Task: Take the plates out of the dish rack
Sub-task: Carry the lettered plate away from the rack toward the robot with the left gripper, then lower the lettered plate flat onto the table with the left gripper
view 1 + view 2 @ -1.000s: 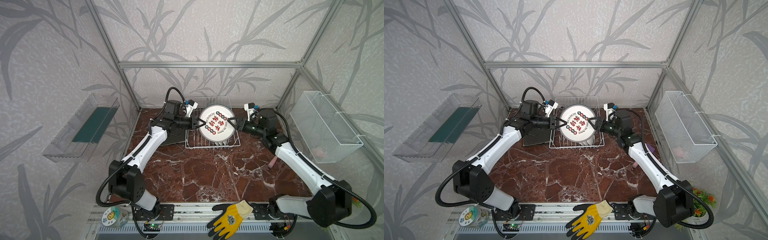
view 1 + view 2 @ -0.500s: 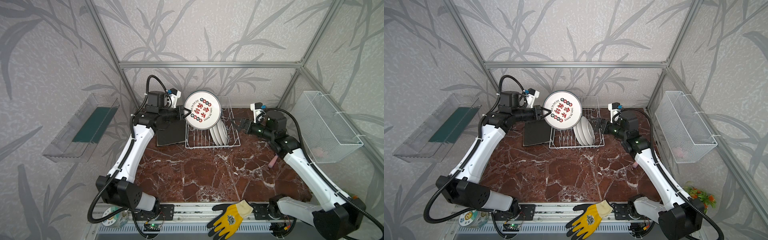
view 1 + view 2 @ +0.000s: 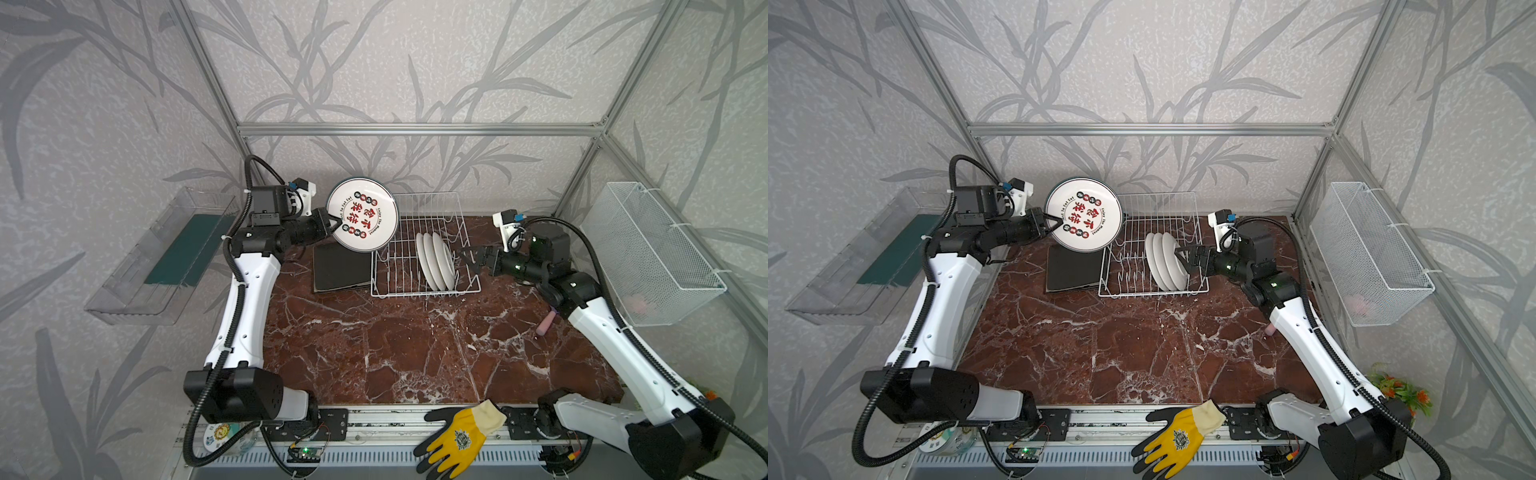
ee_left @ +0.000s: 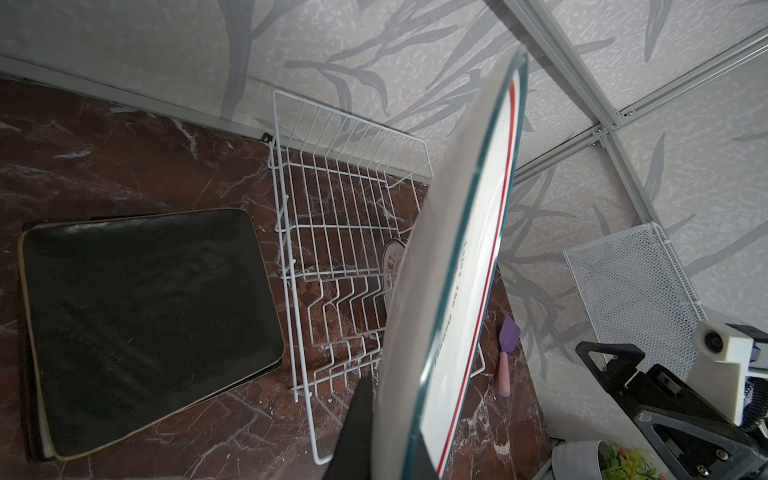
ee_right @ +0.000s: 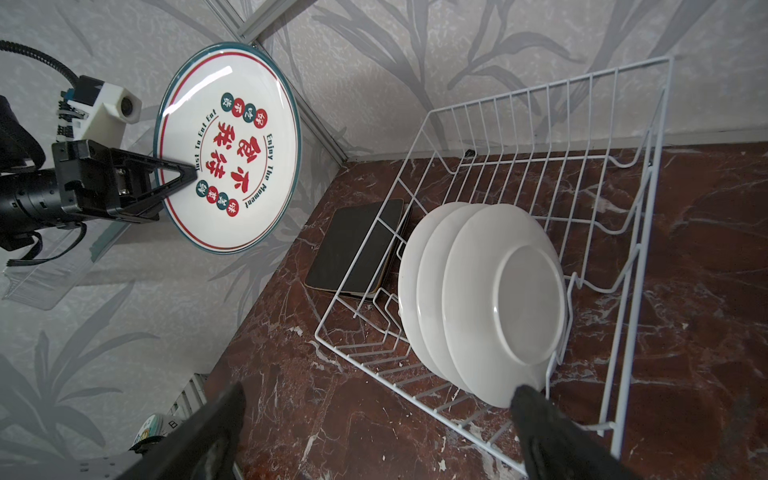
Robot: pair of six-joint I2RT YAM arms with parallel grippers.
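Observation:
My left gripper [image 3: 334, 224] [image 3: 1057, 222] [image 4: 390, 436] is shut on the rim of a round white plate [image 3: 361, 214] [image 3: 1084, 214] [image 5: 226, 145] with red and green lettering. It holds the plate upright in the air, mostly left of the dish rack [image 3: 424, 294] [image 3: 1150, 294] [image 5: 540, 88]. Three round plates [image 3: 436, 259] [image 3: 1165, 259] [image 5: 478, 299] stand on edge in the rack, white backs showing. My right gripper [image 3: 468, 259] [image 3: 1183, 259] [image 5: 374, 415] is open just right of them, holding nothing. A stack of black-backed square plates [image 3: 340, 266] [image 4: 145, 307] lies left of the rack.
A clear plastic tray [image 3: 166, 257] hangs on the left wall and a fine-mesh white basket [image 3: 648, 253] on the right wall. A pink-handled spatula [image 3: 546, 322] lies near the right arm. A yellow glove [image 3: 457, 436] rests on the front rail.
My left gripper took the lettered plate from my right gripper and carried it up and left. My right gripper let go of it, opened wide and stayed about where it was.

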